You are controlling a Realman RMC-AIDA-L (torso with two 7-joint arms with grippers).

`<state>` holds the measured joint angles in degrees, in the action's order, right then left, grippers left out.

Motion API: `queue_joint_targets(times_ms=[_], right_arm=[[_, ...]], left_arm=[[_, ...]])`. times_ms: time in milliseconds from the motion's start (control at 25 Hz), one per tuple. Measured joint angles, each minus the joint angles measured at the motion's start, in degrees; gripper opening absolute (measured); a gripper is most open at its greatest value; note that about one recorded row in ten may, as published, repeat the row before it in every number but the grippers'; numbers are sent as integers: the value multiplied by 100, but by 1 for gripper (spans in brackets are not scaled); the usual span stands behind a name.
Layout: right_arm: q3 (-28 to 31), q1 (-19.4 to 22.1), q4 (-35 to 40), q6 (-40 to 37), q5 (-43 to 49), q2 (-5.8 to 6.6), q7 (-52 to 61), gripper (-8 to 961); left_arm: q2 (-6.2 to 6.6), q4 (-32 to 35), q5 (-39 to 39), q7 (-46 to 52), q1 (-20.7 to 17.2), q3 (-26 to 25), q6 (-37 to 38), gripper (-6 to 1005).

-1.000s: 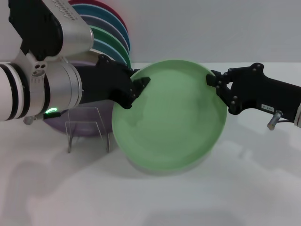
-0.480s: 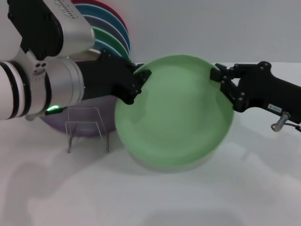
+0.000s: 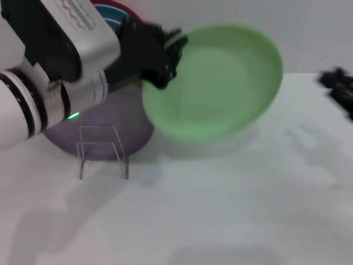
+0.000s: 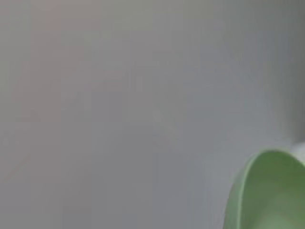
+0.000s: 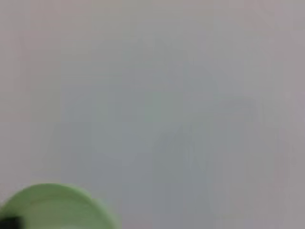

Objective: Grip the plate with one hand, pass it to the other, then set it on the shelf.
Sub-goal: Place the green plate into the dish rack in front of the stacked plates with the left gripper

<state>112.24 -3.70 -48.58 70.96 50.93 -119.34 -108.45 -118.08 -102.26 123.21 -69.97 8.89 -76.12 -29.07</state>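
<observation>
Left tool (image 3: pixel 172 55) clamped, right tool (image 3: pixel 339 88) apart.

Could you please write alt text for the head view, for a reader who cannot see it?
The left gripper holds the pale green plate by its rim, lifted and tilted above the white table. The wire rack stands below; the right gripper is apart at the edge.

Looks like a lab test setup to me: bare white table (image 3: pixel 220 221), plain grey wall (image 3: pixel 309 33), and a little wire plate rack (image 3: pixel 103 152) near stacked coloured plates (image 3: pixel 118 14).

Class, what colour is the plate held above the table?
Pale mint green plate, clearest in the head view.
</observation>
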Motion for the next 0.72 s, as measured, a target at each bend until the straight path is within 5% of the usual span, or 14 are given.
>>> queue_joint_targets(times_ms=[80,120,160,200,320,440,520,560,720], right_arm=[[493,-48,603,347,-165,-1,-71,338],[786,-89,931,515,-197,0,-144,384],[974,-120,1128,602,-197,1,-205,430],[1131,-140,1287,658,-192,2,-279,476],[1282,-171,1477,651,-164,6,-454,591],[1293,-200,1511,632,-138,15,-462,705],[1307,-225,1528,633,-69,29,-512,761],[1307,-225,1528,633,-69,29,-512,789],[1310,-239,1542,656,-35,33,-592,845]], left_arm=[[13,-13,-22,-636,-206,592,1152,74],[33,107,80,-1204,-296,1316,2549,74],[33,107,80,-1204,-296,1316,2549,74],[65,261,277,-1308,-271,1681,3332,74],[205,1255,1727,-819,-7,2765,6189,74],[232,1797,2553,102,20,2867,7272,74],[395,2486,3664,2346,-125,2363,8318,74],[395,2486,3664,2346,-125,2363,8318,74],[808,4494,4255,5374,314,1851,10296,75]])
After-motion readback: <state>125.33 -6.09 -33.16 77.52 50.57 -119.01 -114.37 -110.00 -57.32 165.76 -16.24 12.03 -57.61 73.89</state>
